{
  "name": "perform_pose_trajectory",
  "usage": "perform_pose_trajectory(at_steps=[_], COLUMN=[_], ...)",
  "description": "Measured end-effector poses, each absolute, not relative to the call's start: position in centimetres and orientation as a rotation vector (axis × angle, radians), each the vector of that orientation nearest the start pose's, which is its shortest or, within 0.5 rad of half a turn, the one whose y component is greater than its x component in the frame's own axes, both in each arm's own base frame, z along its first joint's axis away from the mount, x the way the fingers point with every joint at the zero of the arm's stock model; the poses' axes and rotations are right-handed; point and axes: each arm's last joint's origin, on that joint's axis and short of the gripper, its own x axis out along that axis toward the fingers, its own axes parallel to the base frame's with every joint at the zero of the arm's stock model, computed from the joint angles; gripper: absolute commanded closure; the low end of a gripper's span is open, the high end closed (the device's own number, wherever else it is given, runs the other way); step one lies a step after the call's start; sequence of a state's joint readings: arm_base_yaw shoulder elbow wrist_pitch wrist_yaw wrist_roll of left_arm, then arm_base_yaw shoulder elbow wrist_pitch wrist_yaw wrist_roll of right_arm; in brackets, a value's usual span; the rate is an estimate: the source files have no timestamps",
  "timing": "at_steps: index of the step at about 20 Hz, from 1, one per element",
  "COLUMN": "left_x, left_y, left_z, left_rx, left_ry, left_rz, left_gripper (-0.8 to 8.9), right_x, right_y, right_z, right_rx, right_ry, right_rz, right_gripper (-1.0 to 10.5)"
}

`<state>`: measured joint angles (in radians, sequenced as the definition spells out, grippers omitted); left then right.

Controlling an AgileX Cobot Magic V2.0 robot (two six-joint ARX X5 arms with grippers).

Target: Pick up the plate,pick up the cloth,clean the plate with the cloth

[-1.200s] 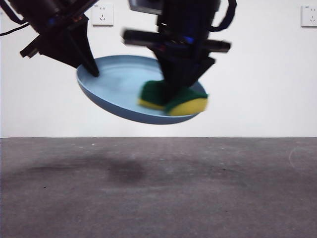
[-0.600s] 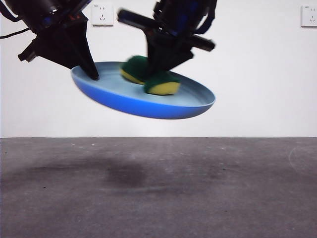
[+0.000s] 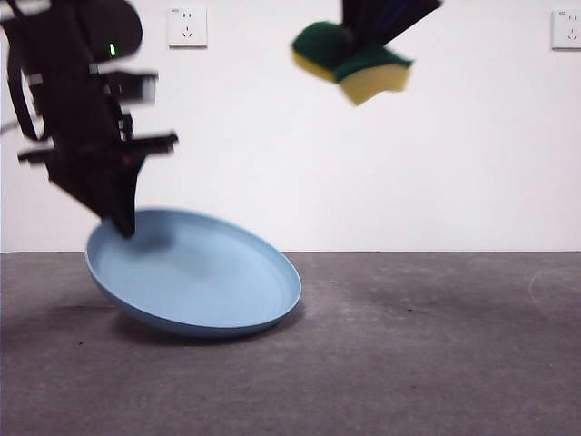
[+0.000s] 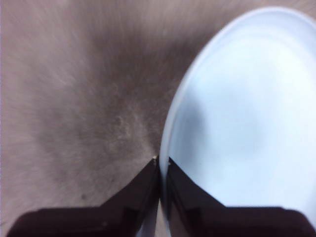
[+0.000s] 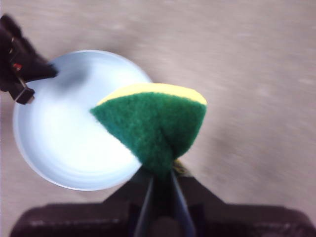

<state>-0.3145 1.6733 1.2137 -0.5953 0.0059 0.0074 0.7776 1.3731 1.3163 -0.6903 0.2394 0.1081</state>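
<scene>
The light-blue plate point(image 3: 195, 277) is tilted, its near lower edge down at the grey table point(image 3: 408, 363) and its far left rim raised. My left gripper point(image 3: 123, 225) is shut on that raised rim. In the left wrist view its jaws point(image 4: 162, 165) pinch the plate's point(image 4: 247, 123) edge. The cloth, a yellow sponge with a green top point(image 3: 352, 54), hangs high above the table, clear of the plate. My right gripper point(image 3: 359, 32) is shut on it. In the right wrist view the cloth point(image 5: 153, 123) is squeezed between the jaws point(image 5: 160, 173), with the plate point(image 5: 64, 138) far below.
A white wall with two power sockets point(image 3: 187, 25) stands behind the table. The left arm's gripper point(image 5: 19, 69) shows at the plate's rim in the right wrist view. Bare grey table stretches right of the plate.
The left gripper has lowered the plate from mid-air to the table and moved left. The right gripper has lifted the cloth off the plate, up and to the right.
</scene>
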Motion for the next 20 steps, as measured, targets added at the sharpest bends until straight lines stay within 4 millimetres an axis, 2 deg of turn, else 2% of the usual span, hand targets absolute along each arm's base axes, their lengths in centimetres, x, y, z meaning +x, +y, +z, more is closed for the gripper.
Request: perform_pose_trajectory(at_steps=[3,4,6,7,12,15,20], left_x=[33.8,34.1,34.4,34.5,34.4,33.5,29.8], left_y=[-10.5,-10.6,-10.6,-10.6,-10.6,-10.8,-11.7], left_z=[20.0,19.2,17.9,17.4,17.7,19.4,26.8], left_rx=[0.161,0.157,0.150,0.153,0.109,0.071,0.057], left_ry=[1.105,1.123,1.162,1.186,1.181,1.172,0.956], left_rz=[-0.279,-0.274,-0.255,-0.249,-0.245,-0.268,-0.349], left_gripper=[8.07,7.41,4.79,3.79,3.72,3.72,3.73], right_x=[19.9,19.8,19.9,20.1,21.9,23.8,27.9], right_y=[18.6,18.3,18.1,17.9,17.1,16.7,16.6], right_z=[35.4,35.6,35.6,35.6,35.2,34.0,29.4], right_rx=[-0.264,-0.260,-0.257,-0.254,-0.226,-0.221,-0.234], right_ry=[0.671,0.666,0.668,0.670,0.667,0.706,0.862], right_rz=[0.474,0.470,0.462,0.452,0.391,0.342,0.253], right_gripper=[9.6,9.6,9.6,9.6,9.6,9.6,9.6])
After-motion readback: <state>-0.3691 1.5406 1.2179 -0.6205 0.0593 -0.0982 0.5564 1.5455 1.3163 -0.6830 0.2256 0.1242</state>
